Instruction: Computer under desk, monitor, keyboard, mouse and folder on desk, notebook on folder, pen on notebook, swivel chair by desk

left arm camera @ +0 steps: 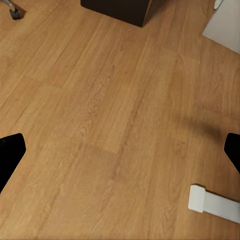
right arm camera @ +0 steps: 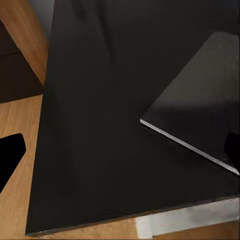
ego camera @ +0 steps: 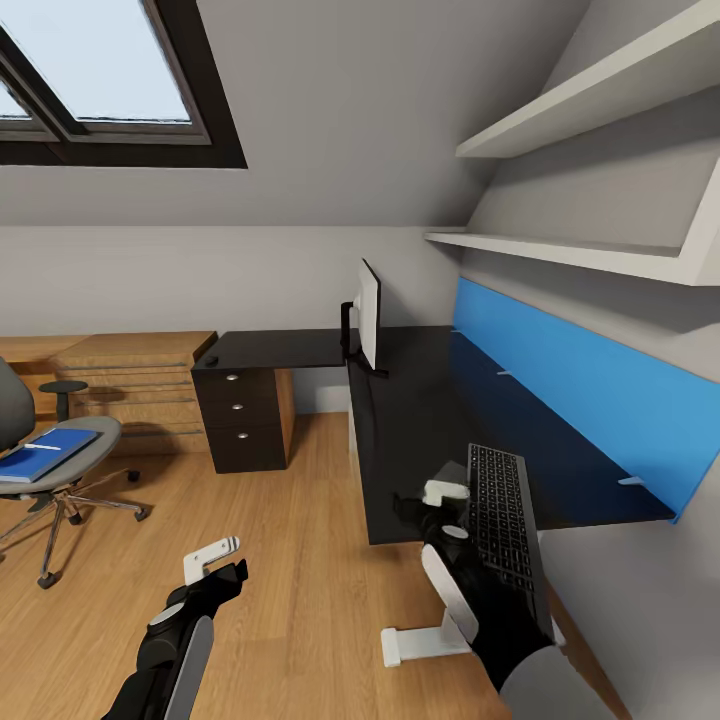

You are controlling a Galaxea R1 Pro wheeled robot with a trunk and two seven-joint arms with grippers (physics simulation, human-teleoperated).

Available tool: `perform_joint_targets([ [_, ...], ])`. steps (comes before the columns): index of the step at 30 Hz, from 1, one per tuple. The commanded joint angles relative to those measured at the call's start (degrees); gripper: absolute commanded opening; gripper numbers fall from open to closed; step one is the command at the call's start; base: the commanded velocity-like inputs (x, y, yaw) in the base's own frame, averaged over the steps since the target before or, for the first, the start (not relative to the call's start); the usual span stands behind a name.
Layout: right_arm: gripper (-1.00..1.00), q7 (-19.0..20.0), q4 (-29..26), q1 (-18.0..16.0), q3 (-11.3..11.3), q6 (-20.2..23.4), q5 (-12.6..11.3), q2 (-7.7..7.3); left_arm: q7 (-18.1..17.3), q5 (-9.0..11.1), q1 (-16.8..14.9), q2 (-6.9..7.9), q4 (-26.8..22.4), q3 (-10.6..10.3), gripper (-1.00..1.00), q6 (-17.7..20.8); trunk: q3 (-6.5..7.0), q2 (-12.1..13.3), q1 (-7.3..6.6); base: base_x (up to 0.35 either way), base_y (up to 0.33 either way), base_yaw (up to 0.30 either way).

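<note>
Gripping the keyboard (ego camera: 505, 525), right claw (ego camera: 438, 508) hovers over desk (ego camera: 420, 420).

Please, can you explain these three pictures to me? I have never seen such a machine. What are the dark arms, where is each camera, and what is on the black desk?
This is a simulated two-armed wheeled robot. The large picture comes from a camera on its head, looking down over both arms. The other two come from cameras near each end effector.

The left end effector hangs open over the wooden floor, holding nothing. The right end effector is at the left edge of the keyboard, over the desk; whether it grips the keyboard I cannot tell.

The monitor stands on the desk, seen edge-on. On the swivel chair lies the blue folder with something white on it.
</note>
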Motion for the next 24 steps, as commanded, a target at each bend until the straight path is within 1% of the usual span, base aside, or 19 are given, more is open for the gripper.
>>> perform_joint_targets([
  [1, 1.0, -1.7, -2.3, 1.1, 0.1, 0.4, -0.4, -0.18, 0.4, 0.6, 0.0, -0.03, -0.1, 0.0, 1.0, 0.2, -0.06, 0.0, 0.0, 0.0, 0.0, 0.0],
  [2, 1.0, -3.3, -5.3, 2.6, 0.1, 0.7, -0.3, -0.37, 0.4, 0.6, 0.0, -0.04, -0.1, 0.0, 1.0, 0.2, -0.06, 0.0, 0.0, 0.0, 0.0, 0.0],
  [5, 1.0, -5.1, -8.4, 4.1, 0.1, 1.0, -0.3, -0.53, 0.4, 0.7, 0.0, -0.04, -0.1, 0.0, 1.0, 0.2, -0.06, 0.0, 0.0, 0.0, 0.0, 0.0],
  [10, 1.0, -6.0, -10.5, 5.0, 0.1, 1.0, -0.4, -0.57, 0.4, 0.7, 0.0, -0.05, -0.1, 0.0, 1.0, 0.2, -0.06, 0.0, 0.0, -0.004, 0.0, 0.0],
  [11, 1.0, -6.3, -11.9, 5.2, 0.1, 0.9, -0.4, -0.38, 0.3, 0.7, 0.0, -0.05, -0.1, 0.0, 1.0, 0.2, -0.06, 0.0, 0.0, -0.198, 0.013, 0.0],
  [18, 1.0, -6.4, -12.4, 5.3, 0.0, -0.3, -0.4, -0.4, 0.3, 0.7, 0.0, -0.05, -0.1, 0.0, 1.0, 0.2, -0.06, 0.0, 0.0, -0.277, 0.05, 0.0],
  [19, 1.0, -6.4, -12.4, 5.6, -0.1, -2.3, -0.4, -0.62, 0.3, 0.7, 0.0, -0.05, -0.1, 0.0, 1.0, 0.2, 0.0, 0.0, 0.0, -0.333, 0.084, -0.211],
  [22, 1.0, -6.4, -12.4, 5.6, -0.1, -2.3, -0.4, -0.62, 0.3, 0.7, 0.0, -0.05, -0.1, 0.0, 1.0, 0.2, 0.17, 0.0, 0.0, -0.333, 0.085, -0.221],
  [23, 1.0, -6.4, -12.4, 5.7, -0.3, -2.3, -1.7, -0.64, 0.3, 0.7, 0.0, -0.05, -0.1, 0.0, 1.0, 0.2, 0.22, 0.0, 0.0, -0.333, 0.087, -0.193],
  [24, 1.0, -6.5, -12.4, 5.7, -0.3, -2.3, -2.3, -0.65, 0.3, 0.7, 0.0, -0.05, -0.1, 0.0, 1.0, 0.2, 0.25, 0.0, 0.0, -0.333, 0.087, -0.155],
])
